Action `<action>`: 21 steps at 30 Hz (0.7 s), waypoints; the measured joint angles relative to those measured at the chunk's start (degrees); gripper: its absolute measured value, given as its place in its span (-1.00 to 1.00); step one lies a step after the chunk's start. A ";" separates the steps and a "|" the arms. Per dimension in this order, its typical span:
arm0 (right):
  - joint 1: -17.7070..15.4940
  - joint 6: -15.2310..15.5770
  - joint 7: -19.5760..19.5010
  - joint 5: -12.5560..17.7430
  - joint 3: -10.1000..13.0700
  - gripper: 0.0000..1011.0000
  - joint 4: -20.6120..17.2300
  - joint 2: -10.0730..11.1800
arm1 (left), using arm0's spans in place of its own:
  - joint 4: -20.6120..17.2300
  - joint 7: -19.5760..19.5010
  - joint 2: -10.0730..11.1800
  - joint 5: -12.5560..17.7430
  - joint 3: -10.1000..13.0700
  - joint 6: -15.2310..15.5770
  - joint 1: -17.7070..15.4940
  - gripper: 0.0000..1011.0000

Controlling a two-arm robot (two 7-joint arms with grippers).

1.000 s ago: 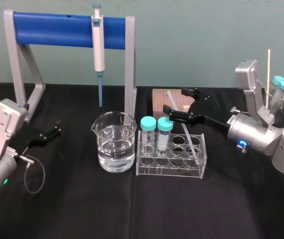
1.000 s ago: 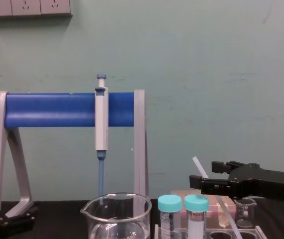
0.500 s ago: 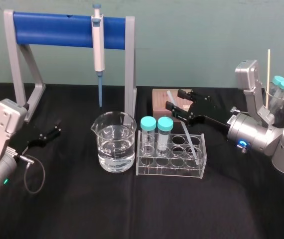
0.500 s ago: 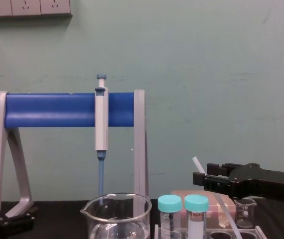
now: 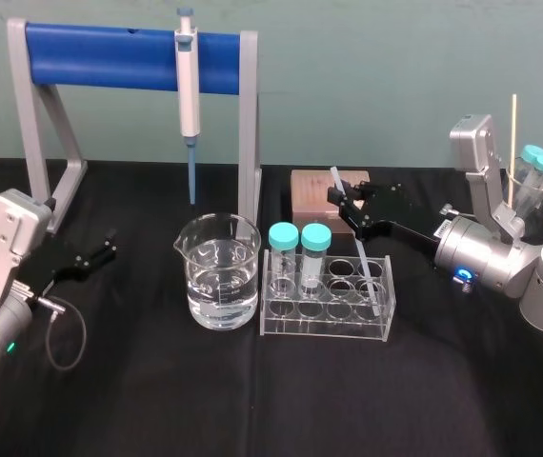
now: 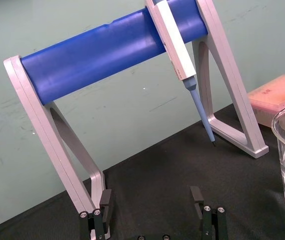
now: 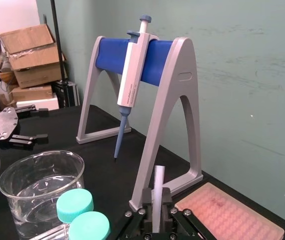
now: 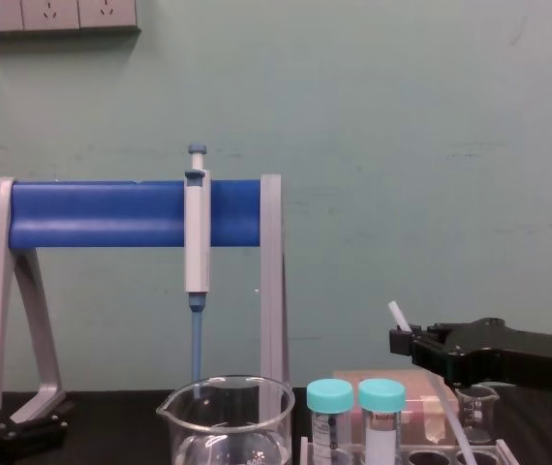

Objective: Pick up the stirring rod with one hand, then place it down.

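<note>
My black two-fingered right gripper hangs just behind the clear plastic test-tube rack, above its right end, jaws pinched tight on the long thin translucent white stirring rod. The rod leans, its lower end down in a hole at the rack's right end, its top poking up past my grip. My black left gripper sits low, well to the left of the rack, jaws spread apart with nothing between them
</note>
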 joint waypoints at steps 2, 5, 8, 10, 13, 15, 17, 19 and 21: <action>0.00 0.00 0.00 0.00 0.00 -0.82 0.00 0.00 | 0.00 0.00 0.00 0.00 0.00 0.00 0.00 0.98; 0.00 0.00 0.00 0.00 0.00 -0.86 0.00 0.00 | 0.00 0.00 0.00 0.00 0.00 0.00 0.00 0.98; 0.00 0.00 0.00 0.00 0.00 -0.86 0.00 0.00 | 0.00 0.00 0.00 0.00 0.00 0.00 0.00 0.98; 0.00 0.00 0.00 0.00 0.00 -0.86 0.00 0.00 | 0.00 0.00 0.00 0.00 0.00 0.00 0.00 0.98; 0.00 0.00 0.00 0.00 0.00 -0.86 0.00 0.00 | 0.00 0.00 0.00 0.00 0.00 0.00 0.00 0.98; 0.00 0.00 0.00 0.00 0.00 -0.86 0.00 0.00 | 0.00 0.00 0.00 0.00 0.00 0.00 0.00 0.98; -0.27 -0.39 -0.03 0.00 0.05 -0.86 -0.34 0.07 | 0.00 0.00 0.00 0.00 0.00 0.00 0.00 0.98; -0.60 -0.75 -0.18 0.09 0.24 -0.86 -0.93 0.17 | 0.00 0.00 0.00 0.00 0.00 0.00 0.00 0.98; -1.00 -1.10 -0.22 0.49 0.51 -0.86 -1.60 0.23 | 0.00 0.00 0.00 0.00 0.00 0.00 0.00 0.98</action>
